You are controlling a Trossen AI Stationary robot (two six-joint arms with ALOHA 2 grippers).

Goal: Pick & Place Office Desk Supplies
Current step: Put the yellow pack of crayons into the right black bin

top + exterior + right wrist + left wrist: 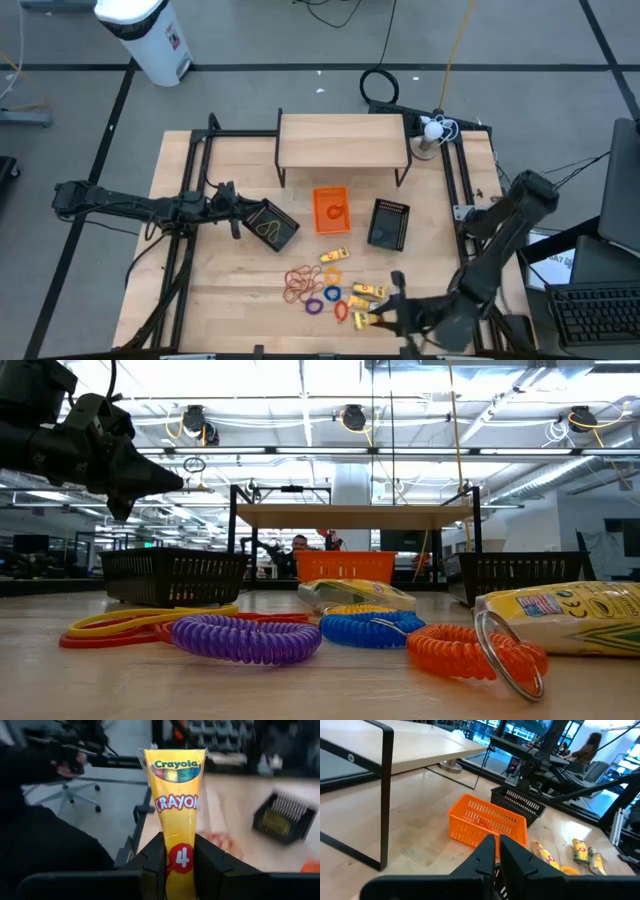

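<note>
From above, your right end effector (385,315) sat at the near edge of the surface (230,300), clamped on a yellow crayon packet (366,319) at the fringe of the loose supplies: rubber bands (298,284), coloured rings (322,299) and more packets (335,256). Your left end effector (237,214) hung over the left black mesh tray (271,225), which already held a tan band. The orange tray (331,210) and right black mesh tray (388,223) lay beyond the pile.

At table height, you saw the purple ring (245,637), blue ring (372,628) and orange ring (478,650) lying close together, with a packet (565,617) at the right edge. A dark end effector (110,455) showed upper left; its fingers could not be read here.

Your left wrist showed its fingers (482,855) nearly together with only a thin gap, holding nothing you could see, aimed towards the orange tray (487,822).

Your right wrist showed the packet (176,800) pinched low, standing tall past the fingers (210,857).

The likely trouble: gripped so near one end, the packet could swing or slip during a fast carry, or its free end could clip a tray wall on the way down. The background in this view was blurred, so the packet's height above the surface was unclear, and a person's hand at upper left was only partly in view.
</note>
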